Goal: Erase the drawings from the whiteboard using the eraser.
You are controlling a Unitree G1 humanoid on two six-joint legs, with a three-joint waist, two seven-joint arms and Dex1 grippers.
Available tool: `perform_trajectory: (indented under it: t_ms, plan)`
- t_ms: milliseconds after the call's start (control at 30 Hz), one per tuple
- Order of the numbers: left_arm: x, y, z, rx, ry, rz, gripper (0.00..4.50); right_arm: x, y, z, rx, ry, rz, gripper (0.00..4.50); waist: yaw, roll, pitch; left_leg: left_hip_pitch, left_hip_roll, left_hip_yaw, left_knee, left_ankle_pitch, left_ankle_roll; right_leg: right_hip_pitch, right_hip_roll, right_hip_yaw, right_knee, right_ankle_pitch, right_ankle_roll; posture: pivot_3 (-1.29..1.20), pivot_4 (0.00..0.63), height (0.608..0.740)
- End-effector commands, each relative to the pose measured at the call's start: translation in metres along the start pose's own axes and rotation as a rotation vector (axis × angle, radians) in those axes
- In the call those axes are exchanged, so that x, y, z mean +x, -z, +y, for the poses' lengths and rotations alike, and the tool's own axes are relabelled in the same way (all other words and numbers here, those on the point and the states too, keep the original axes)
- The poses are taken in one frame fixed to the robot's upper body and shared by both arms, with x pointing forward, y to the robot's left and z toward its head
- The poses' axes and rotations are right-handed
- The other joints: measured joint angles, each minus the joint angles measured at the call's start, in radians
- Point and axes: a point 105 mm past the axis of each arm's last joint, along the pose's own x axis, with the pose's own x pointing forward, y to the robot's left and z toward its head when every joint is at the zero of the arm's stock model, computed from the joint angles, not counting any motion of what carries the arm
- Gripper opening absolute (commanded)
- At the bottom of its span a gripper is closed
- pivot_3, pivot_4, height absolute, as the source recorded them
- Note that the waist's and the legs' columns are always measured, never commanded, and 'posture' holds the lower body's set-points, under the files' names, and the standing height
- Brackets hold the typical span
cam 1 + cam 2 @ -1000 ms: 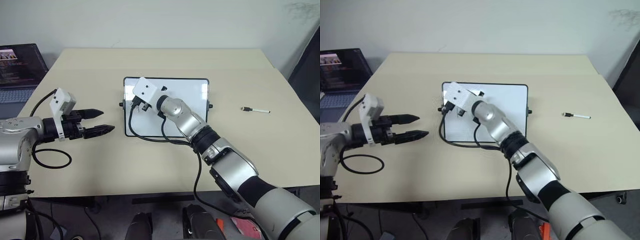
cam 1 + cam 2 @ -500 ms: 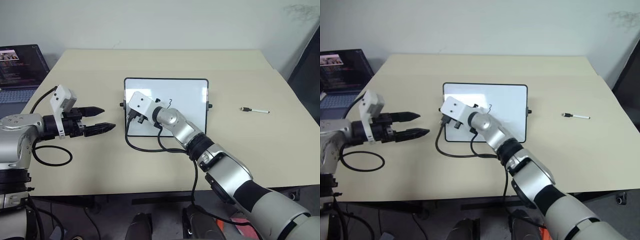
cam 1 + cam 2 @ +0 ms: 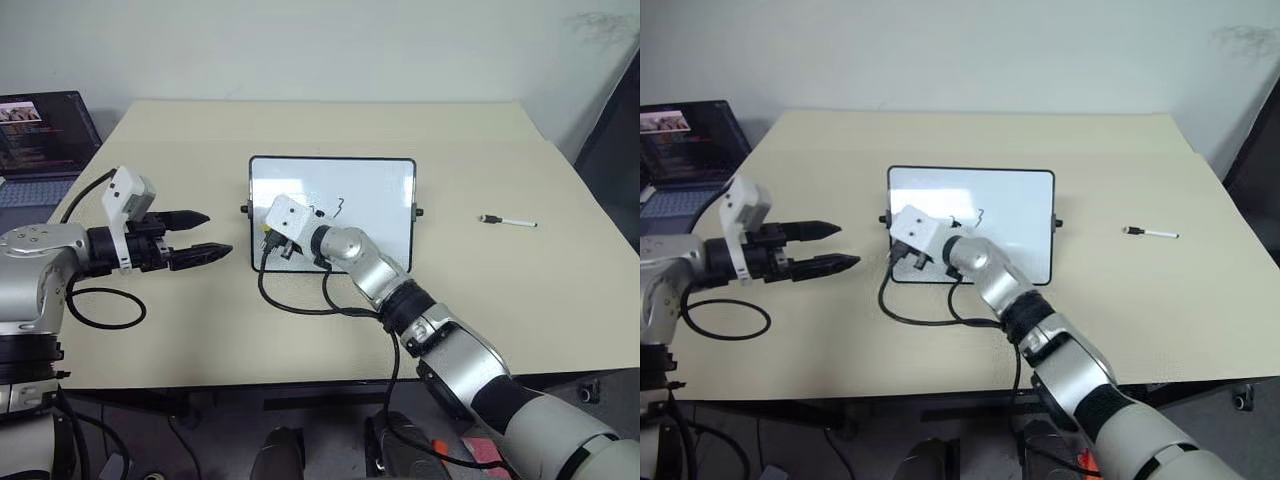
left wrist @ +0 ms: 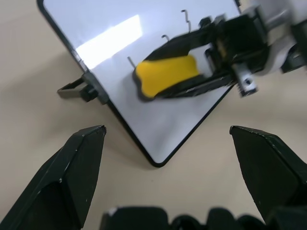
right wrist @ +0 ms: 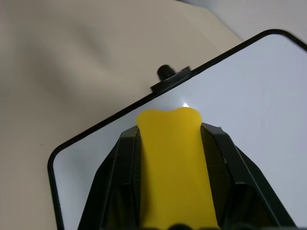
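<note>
Right pincer: we see our right gripper [image 4: 192,76] clamped on the yellow eraser [image 4: 165,75], its black fingers [image 5: 117,172] closed along both long sides of the block.
Left pincer: our left gripper [image 3: 205,237] hangs over the table [image 3: 300,330] just left of the board, its fingers [image 4: 72,167] spread wide around nothing.
Eraser: we hold it against the lower left part of the whiteboard [image 3: 375,185], near that side's black knob [image 5: 165,72].
Whiteboard: it sits mid-table, propped at a tilt, with a glare patch across its upper left.
Done: we judge the left and lower part of the board wiped, since the white between the eraser and the lower left corner looks bare.
Left: thin black drawings [image 4: 184,18] show just beside the eraser in the left wrist view; from the head camera we make out one squiggle [image 3: 340,205] near the board's centre. We judge the job part-finished, with a few more passes needed there.
Hidden: our right wrist and its camera housing cover the lower left of the board from above, so any ink beneath them goes unseen.
Hard to read: the strokes are too thin to tell which figures they are, and whether the eraser's dark underside lies flat on the surface we cannot tell.
Elsewhere: a marker pen [image 3: 508,220] lies well apart on the right; a laptop [image 3: 45,130] stands off the far left corner.
</note>
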Motion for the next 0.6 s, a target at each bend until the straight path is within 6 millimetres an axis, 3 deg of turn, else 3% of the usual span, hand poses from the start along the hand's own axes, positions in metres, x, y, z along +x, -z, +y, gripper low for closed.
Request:
perform_trajectory:
  t_ms: [33, 133, 300, 533, 600]
  plan:
    - [-0.007, -0.001, 0.007, 0.037, -0.049, 0.004, 4.50, -0.006, -0.043, -0.012, -0.024, 0.042, -0.135, 1.41, 0.000, 0.000, 0.000, -0.002, 0.000, -0.001, 0.000, 0.000, 0.000, -0.002, 0.000, -0.001, 0.000, 0.000, 0.000, 0.00, 0.150, 0.740]
    - [-0.008, 0.003, 0.011, 0.033, -0.065, 0.014, 4.50, -0.005, -0.048, -0.019, -0.062, 0.087, -0.137, 1.41, 0.000, 0.000, 0.000, -0.004, 0.001, -0.002, -0.001, 0.000, 0.000, -0.004, 0.000, -0.002, 0.000, 0.000, -0.001, 0.00, 0.150, 0.740]
    - [-0.010, 0.010, 0.014, 0.022, -0.075, 0.031, 4.50, 0.007, -0.041, -0.023, -0.125, 0.118, -0.076, 1.41, -0.001, 0.000, 0.000, -0.004, 0.000, -0.002, -0.001, 0.000, 0.000, -0.003, -0.001, -0.003, -0.001, 0.000, -0.001, 0.00, 0.150, 0.740]
    - [-0.010, 0.012, 0.013, 0.016, -0.069, 0.034, 4.50, 0.017, -0.010, -0.018, -0.096, 0.093, 0.036, 1.41, -0.002, 0.000, 0.000, -0.005, 0.000, -0.002, -0.001, 0.000, 0.000, -0.003, -0.001, -0.003, -0.001, 0.000, -0.001, 0.00, 0.150, 0.740]
    - [-0.011, 0.011, 0.012, 0.017, -0.068, 0.032, 4.50, 0.015, 0.008, -0.015, -0.056, 0.078, 0.089, 1.41, -0.002, 0.000, 0.000, -0.005, 0.000, -0.002, -0.001, 0.000, 0.000, -0.003, -0.001, -0.003, -0.001, 0.000, -0.001, 0.00, 0.150, 0.740]
